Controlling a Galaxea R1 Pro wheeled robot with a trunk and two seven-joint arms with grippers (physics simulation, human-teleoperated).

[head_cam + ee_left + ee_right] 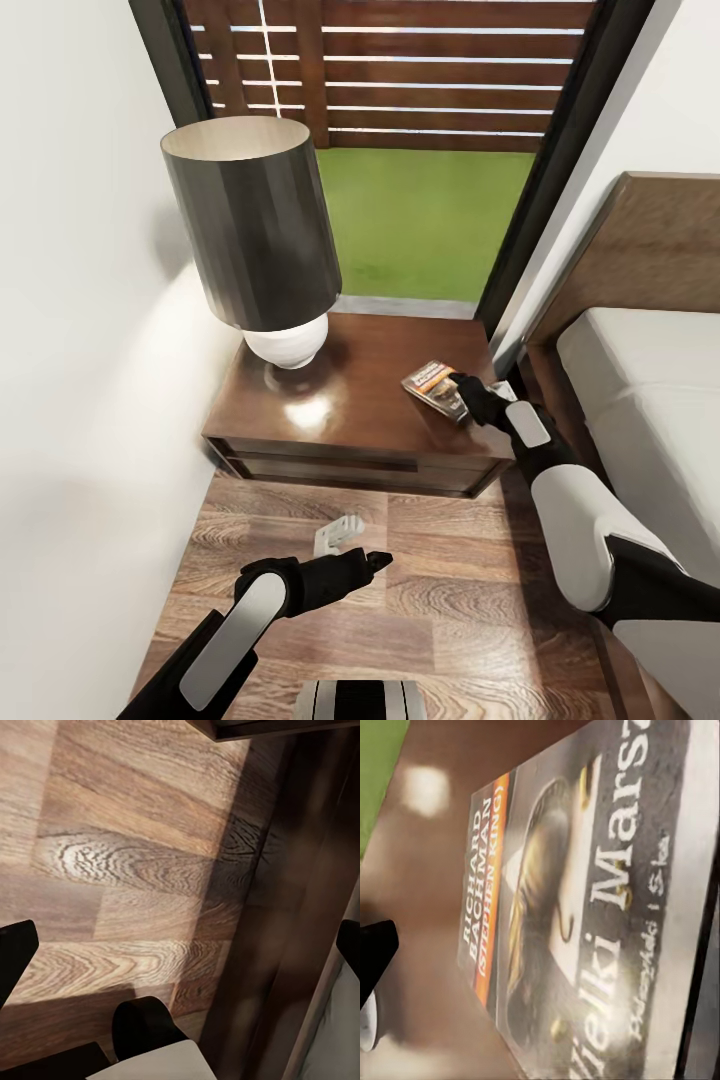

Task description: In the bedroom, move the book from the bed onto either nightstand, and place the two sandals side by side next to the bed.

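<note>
1. I am reaching my right gripper [462,392] over the nightstand [350,420], its fingers pinching the book [432,384].
2. The book is lying flat on the surface near the corner closest to the bed [650,400], well apart from the lamp [255,235].
3. I am holding my left gripper [375,560] low over the wood floor [450,600]; I cannot tell whether it is spread or pressed together.

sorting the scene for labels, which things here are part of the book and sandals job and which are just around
Part of the job:
book, at the right gripper
nightstand, under the book
bed, beside the nightstand
sandal, on the floor

Just around:
lamp on the nightstand
left gripper, low over the floor
</note>
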